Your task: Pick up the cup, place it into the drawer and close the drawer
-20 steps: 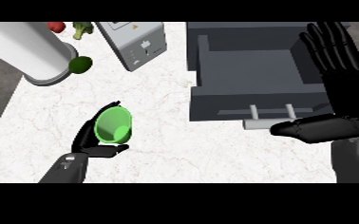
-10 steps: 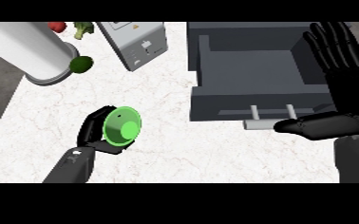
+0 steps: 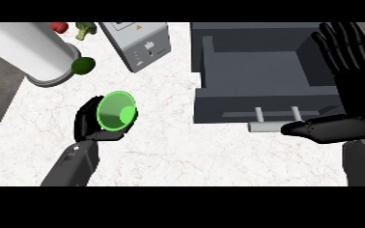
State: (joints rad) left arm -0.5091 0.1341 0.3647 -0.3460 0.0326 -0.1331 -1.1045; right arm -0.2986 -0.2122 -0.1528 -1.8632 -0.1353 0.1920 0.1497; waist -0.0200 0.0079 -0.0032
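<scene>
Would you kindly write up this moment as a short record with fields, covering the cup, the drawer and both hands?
cup: green, tilted with its mouth toward the camera, held above the counter
left hand: curled round the cup
drawer: open, nothing visible inside, handle facing the robot
right hand: open, fingers straight, at the view's right edge by the drawer
task stage: cup grasped, not yet in the drawer
other things: white cylinder, grey appliance, lime, all at the back left
</scene>
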